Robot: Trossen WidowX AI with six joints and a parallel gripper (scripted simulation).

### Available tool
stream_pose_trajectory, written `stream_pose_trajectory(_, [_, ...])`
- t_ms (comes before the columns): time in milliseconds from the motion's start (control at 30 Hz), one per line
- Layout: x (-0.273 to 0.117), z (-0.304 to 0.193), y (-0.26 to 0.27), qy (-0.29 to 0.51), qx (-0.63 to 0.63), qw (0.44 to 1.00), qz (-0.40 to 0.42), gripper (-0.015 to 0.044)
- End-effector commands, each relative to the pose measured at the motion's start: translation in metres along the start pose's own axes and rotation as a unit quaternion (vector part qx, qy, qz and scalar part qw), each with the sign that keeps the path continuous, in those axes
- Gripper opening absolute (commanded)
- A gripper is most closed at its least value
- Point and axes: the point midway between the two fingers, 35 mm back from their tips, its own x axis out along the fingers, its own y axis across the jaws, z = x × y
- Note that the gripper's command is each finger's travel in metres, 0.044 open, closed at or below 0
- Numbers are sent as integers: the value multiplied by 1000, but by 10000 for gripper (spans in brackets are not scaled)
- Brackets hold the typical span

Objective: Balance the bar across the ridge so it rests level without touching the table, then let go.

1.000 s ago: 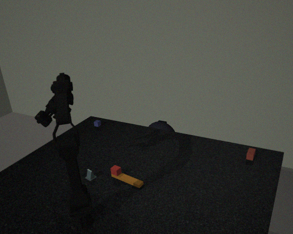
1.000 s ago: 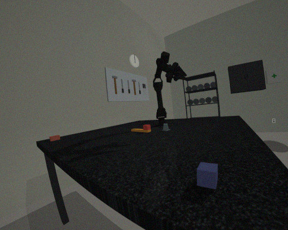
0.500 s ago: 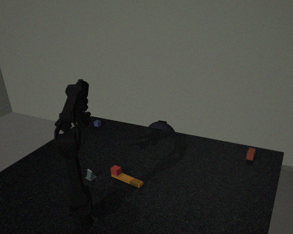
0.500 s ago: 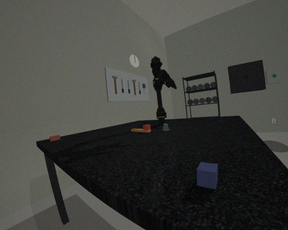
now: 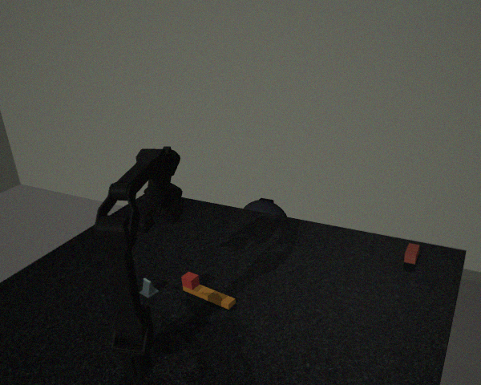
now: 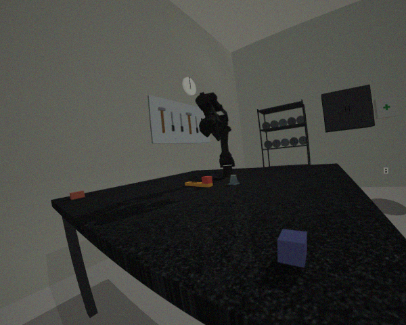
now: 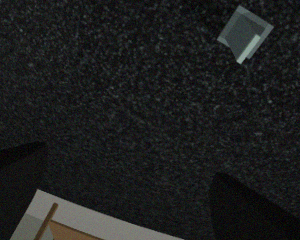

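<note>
Reaching toward the pale ridge (image 5: 147, 288) (image 6: 233, 180) (image 7: 244, 35), by my guess | gripper (image 7: 130, 187) fingers apart, nothing between | orange bar (image 5: 209, 295) (image 6: 198, 184) beside the ridge, red cube (image 5: 190, 280) (image 6: 206, 180) on one end | next likely needs lining up over the bar

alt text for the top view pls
Orange bar with a red cube on one end lies on a black table, beside a small grey ridge. A black arm stands near; a red block sits farther off.

In the top view, the bar (image 5: 209, 294) (image 6: 196, 184) lies on the table (image 5: 315, 314) (image 6: 196, 223) at lower centre, a cube (image 5: 190, 280) (image 6: 206, 179) on its left end; the ridge (image 5: 147, 288) (image 6: 233, 180) (image 7: 245, 35) stands left of both, apart. A block (image 5: 411, 253) (image 6: 77, 195) sits right.
</note>
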Motion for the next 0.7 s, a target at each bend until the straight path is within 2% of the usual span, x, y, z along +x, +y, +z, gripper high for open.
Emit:
stream_pose_trajectory(0, [6,28,3,-37,13,999,-6,315])
stream_pose_trajectory(667, [11,183,-12,-216,77,971,-71,315])
